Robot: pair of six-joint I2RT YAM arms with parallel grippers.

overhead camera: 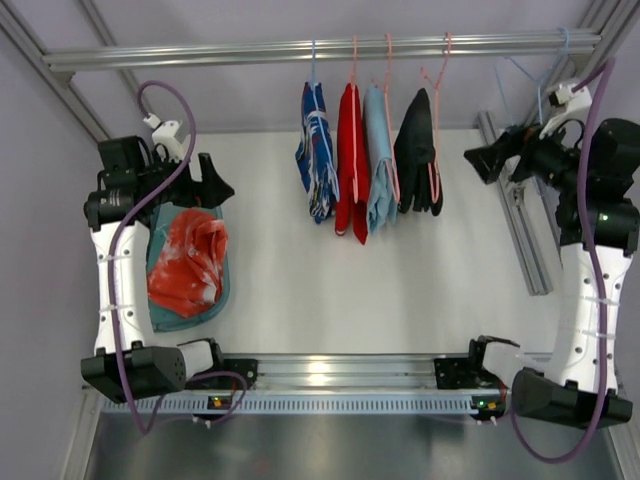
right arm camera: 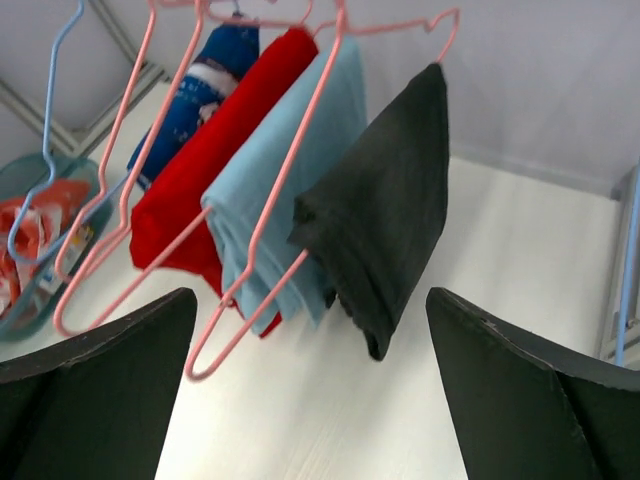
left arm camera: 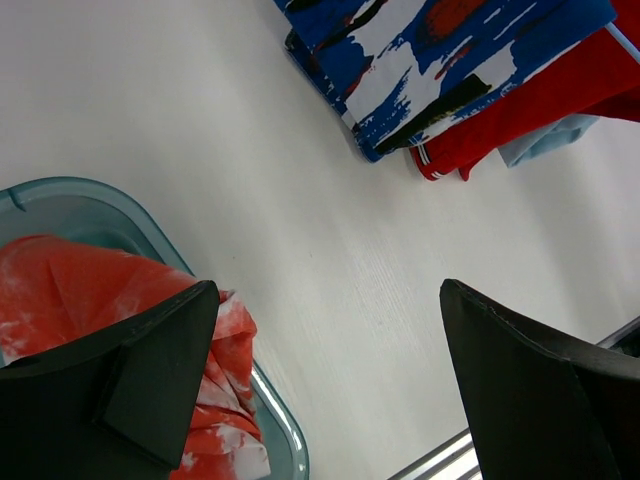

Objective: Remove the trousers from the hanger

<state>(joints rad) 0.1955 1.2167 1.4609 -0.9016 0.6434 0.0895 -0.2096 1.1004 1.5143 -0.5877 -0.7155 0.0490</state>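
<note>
The orange-red trousers (overhead camera: 190, 265) with whitish mottling lie crumpled in a teal bin (overhead camera: 168, 320) at the left, off any hanger. In the left wrist view the trousers (left arm camera: 80, 290) lie under my left finger. My left gripper (overhead camera: 222, 185) (left arm camera: 328, 290) hovers open just past the bin's far right corner, holding nothing. The thin light-blue hanger (overhead camera: 565, 42) hangs bare at the right end of the rail. My right gripper (overhead camera: 478, 160) (right arm camera: 310, 295) stands open beside it, apart from it and facing the hanging clothes. A light-blue wire (right arm camera: 627, 270) shows at the right wrist view's right edge.
On the rail (overhead camera: 200, 55) hang a blue-and-white garment (overhead camera: 317, 150) on a blue hanger, and a red garment (overhead camera: 351, 160), a pale-blue one (overhead camera: 379, 170) and a black one (overhead camera: 418, 150) on pink hangers (right arm camera: 250, 250). A metal rail (overhead camera: 520, 220) lies on the table at right.
</note>
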